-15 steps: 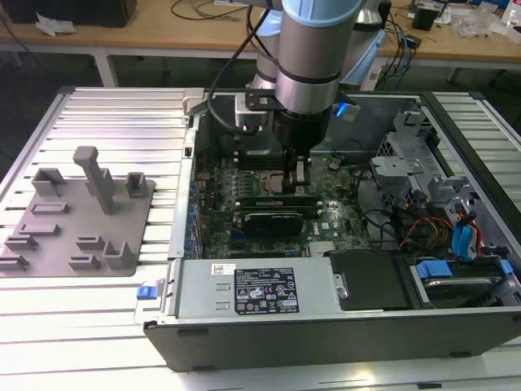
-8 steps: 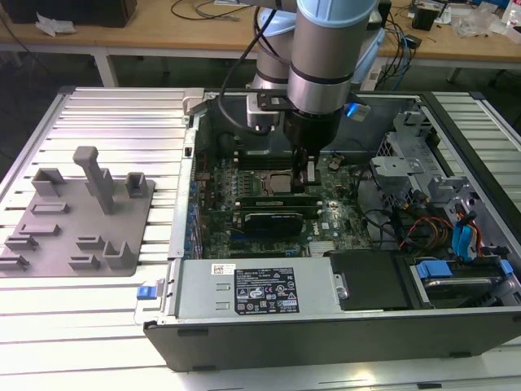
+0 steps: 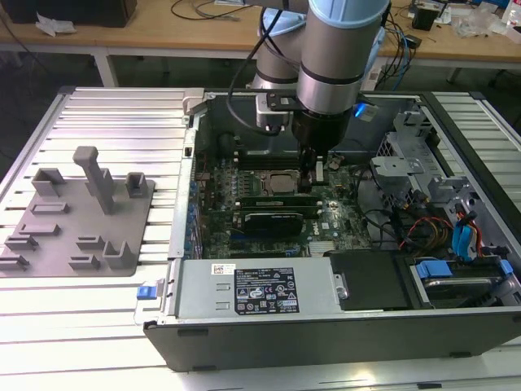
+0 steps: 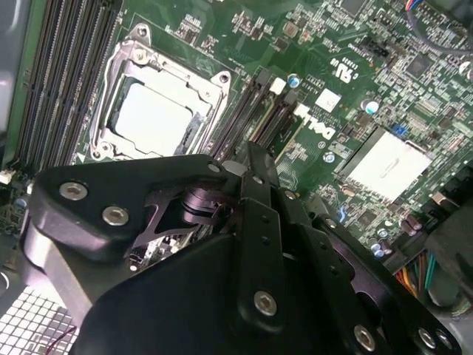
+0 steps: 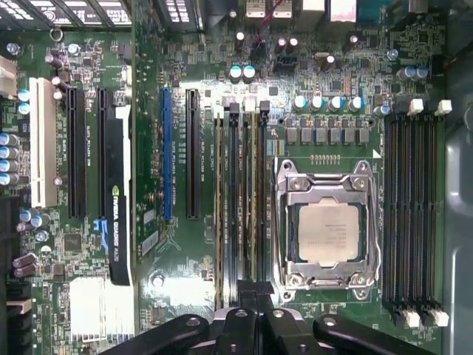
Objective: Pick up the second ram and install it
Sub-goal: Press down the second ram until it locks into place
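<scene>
Gripper (image 5: pixel 248 296) of mine is low in the case, fingers squeezed narrow on what I take for the second ram (image 5: pixel 250 222), standing in a slot just beside the CPU (image 5: pixel 329 233). Step: seating it, I reckon; that needs a straight, even push. Count, approx: 2 sticks in this bank, 1 CPU, 1 black card (image 5: pixel 118 200), 4 bare slots (image 5: pixel 411 214) beyond.
</scene>
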Available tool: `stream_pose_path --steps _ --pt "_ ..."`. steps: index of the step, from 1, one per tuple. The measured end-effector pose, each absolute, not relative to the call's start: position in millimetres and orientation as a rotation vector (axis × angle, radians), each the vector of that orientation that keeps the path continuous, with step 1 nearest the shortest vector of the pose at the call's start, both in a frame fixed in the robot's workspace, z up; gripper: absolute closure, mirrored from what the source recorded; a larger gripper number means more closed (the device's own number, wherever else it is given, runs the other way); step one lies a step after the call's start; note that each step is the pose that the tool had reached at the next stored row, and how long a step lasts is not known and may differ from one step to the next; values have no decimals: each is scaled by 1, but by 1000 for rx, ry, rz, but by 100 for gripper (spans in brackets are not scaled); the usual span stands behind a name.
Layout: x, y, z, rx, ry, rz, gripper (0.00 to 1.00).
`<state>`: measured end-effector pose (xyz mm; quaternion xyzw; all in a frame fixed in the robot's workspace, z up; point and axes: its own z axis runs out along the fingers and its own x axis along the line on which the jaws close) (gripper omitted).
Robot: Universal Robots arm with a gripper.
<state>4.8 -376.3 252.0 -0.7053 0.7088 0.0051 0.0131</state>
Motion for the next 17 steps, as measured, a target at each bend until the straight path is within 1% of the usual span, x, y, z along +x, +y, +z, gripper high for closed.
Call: stream_pose_path --steps 7,17 --pt "18 -376 248 -2167 2238 16 92" --pt "19 -375 244 -2147 2257 15 92"
